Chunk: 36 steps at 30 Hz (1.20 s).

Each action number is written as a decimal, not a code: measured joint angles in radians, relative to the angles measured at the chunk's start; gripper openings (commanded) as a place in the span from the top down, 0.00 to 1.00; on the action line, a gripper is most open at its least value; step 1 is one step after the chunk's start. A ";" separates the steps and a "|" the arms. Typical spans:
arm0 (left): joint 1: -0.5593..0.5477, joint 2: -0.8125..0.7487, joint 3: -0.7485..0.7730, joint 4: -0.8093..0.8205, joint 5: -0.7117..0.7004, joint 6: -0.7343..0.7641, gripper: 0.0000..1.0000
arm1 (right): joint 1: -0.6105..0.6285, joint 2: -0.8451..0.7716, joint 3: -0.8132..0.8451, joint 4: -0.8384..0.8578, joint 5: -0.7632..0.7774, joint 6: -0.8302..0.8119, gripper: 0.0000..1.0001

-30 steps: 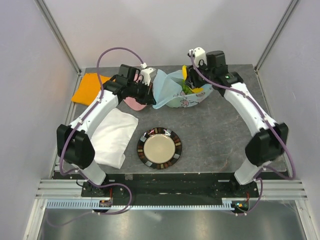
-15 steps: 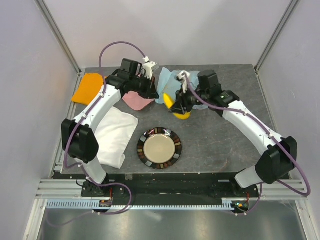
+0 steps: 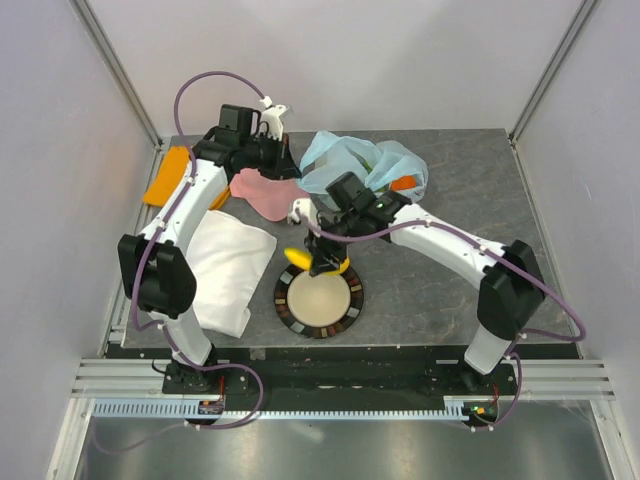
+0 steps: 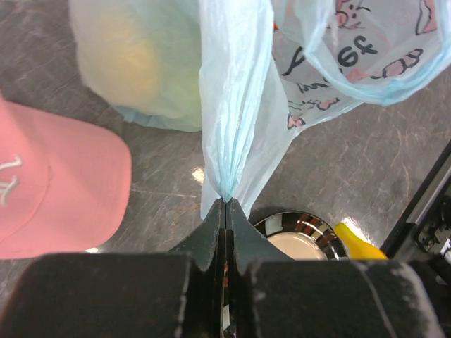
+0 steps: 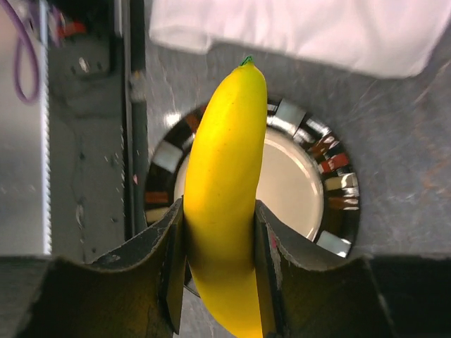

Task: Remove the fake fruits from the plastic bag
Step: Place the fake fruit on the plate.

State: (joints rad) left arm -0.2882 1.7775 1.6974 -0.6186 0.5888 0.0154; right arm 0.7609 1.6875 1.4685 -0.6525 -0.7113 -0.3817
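The light-blue plastic bag (image 3: 350,160) lies at the back middle of the table, with an orange fruit (image 3: 402,184) showing at its right edge. My left gripper (image 3: 283,158) is shut on a gathered fold of the bag (image 4: 232,105); a yellowish fruit (image 4: 134,56) shows through the plastic. My right gripper (image 3: 322,262) is shut on the yellow banana (image 5: 222,176) and holds it above the far rim of the plate (image 3: 283,300). The banana's ends (image 3: 297,253) stick out either side of the fingers. The other fruits are partly hidden in the bag.
A pink cap (image 3: 262,190) lies left of the bag, under my left arm. A white folded cloth (image 3: 228,270) lies left of the plate, and an orange cloth (image 3: 165,178) at the back left. The plate (image 5: 338,183) is bare.
My right gripper has drawn the banana out of the bag and carried it forward and left to above the plate. My left gripper has moved back and left, still holding the bag.
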 measured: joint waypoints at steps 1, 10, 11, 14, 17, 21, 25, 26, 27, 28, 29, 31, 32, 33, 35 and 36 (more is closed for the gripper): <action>0.009 0.000 0.000 0.000 0.000 -0.003 0.98 | 0.013 0.019 -0.013 -0.009 0.018 -0.028 0.92; 0.026 -0.055 -0.003 0.002 0.013 -0.016 0.98 | 0.177 0.069 -0.110 -0.117 0.156 -0.267 0.86; 0.026 -0.065 -0.004 0.004 0.016 -0.018 0.98 | 0.196 0.070 -0.117 -0.124 0.166 -0.282 0.85; 0.026 -0.097 -0.024 0.009 0.023 -0.019 0.98 | 0.245 0.093 -0.125 -0.150 0.188 -0.316 0.84; 0.026 -0.120 -0.040 0.009 0.025 -0.020 0.99 | 0.255 0.140 -0.124 -0.179 0.217 -0.342 0.83; 0.026 -0.122 -0.052 0.019 0.027 -0.026 0.98 | 0.254 0.205 -0.124 -0.211 0.269 -0.360 0.78; 0.026 -0.122 -0.055 0.024 0.036 -0.028 0.98 | 0.255 0.220 -0.125 -0.223 0.289 -0.372 0.53; 0.026 -0.122 -0.055 0.024 0.039 -0.028 0.98 | 0.255 0.220 -0.125 -0.225 0.289 -0.375 0.43; 0.026 -0.122 -0.055 0.024 0.040 -0.028 0.98 | 0.255 0.220 -0.125 -0.226 0.288 -0.375 0.39; 0.026 -0.122 -0.055 0.023 0.041 -0.028 0.98 | 0.255 0.220 -0.125 -0.229 0.288 -0.376 0.36; 0.026 -0.122 -0.055 0.023 0.041 -0.028 0.98 | 0.255 0.220 -0.125 -0.230 0.288 -0.377 0.29; 0.026 -0.122 -0.055 0.024 0.041 -0.028 0.98 | 0.253 0.220 -0.123 -0.238 0.288 -0.385 0.09; 0.026 -0.122 -0.055 0.024 0.041 -0.028 0.98 | 0.250 0.220 -0.119 -0.248 0.288 -0.389 0.02; 0.026 -0.122 -0.055 0.024 0.042 -0.028 0.98 | 0.247 0.220 -0.115 -0.261 0.287 -0.394 0.02; 0.026 -0.122 -0.055 0.024 0.043 -0.028 0.98 | 0.237 0.219 -0.100 -0.299 0.271 -0.407 0.02; 0.026 -0.122 -0.055 0.024 0.044 -0.028 0.98 | 0.231 0.217 -0.085 -0.323 0.261 -0.411 0.02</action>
State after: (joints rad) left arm -0.2623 1.6558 1.6424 -0.5945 0.6327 -0.0128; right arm 0.9920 1.9049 1.3830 -0.9760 -0.4507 -0.7925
